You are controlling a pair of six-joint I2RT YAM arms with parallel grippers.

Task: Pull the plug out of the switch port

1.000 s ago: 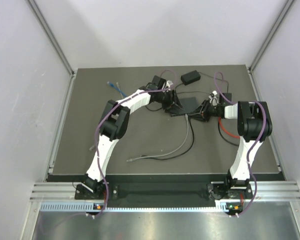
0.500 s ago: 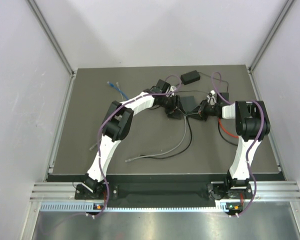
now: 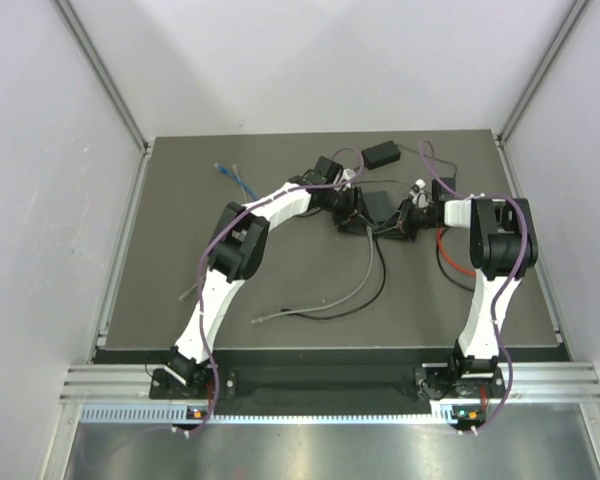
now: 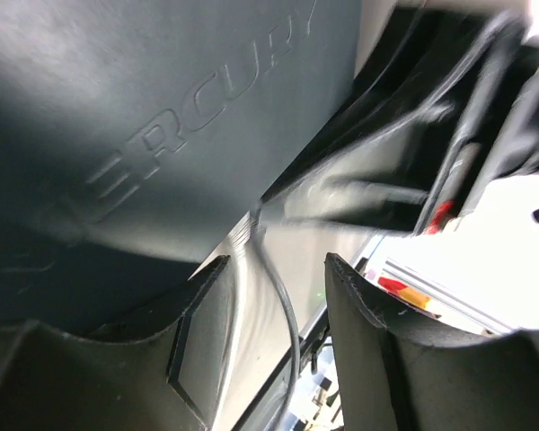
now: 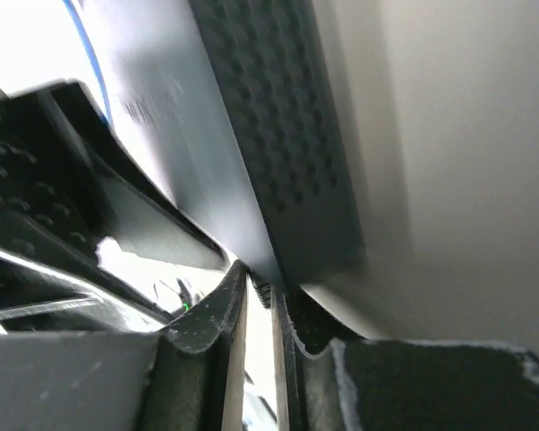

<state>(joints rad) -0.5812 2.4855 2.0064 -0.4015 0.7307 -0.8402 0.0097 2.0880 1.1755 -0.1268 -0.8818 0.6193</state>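
Observation:
The switch (image 3: 378, 205), a flat dark grey box, lies mid-table between my two grippers. In the left wrist view its embossed top (image 4: 162, 117) fills the upper left. My left gripper (image 3: 355, 218) is open at its left side, and a thin grey cable (image 4: 286, 314) runs between the spread fingers (image 4: 207, 332) without touching them. My right gripper (image 3: 395, 225) comes from the right. In the right wrist view it (image 5: 260, 296) is pinched on the plug at the switch (image 5: 278, 135), beside its perforated side. The plug at the port is mostly hidden.
A black adapter block (image 3: 382, 154) with a thin cord sits behind the switch. A grey cable (image 3: 365, 285) and a black cable (image 3: 383, 280) trail forward to a loose end (image 3: 262, 319). A blue cable (image 3: 235, 178) lies back left and a red cable (image 3: 445, 255) by the right arm.
The right gripper and the switch have hardly moved. The left gripper has moved slightly right, closer to the switch.

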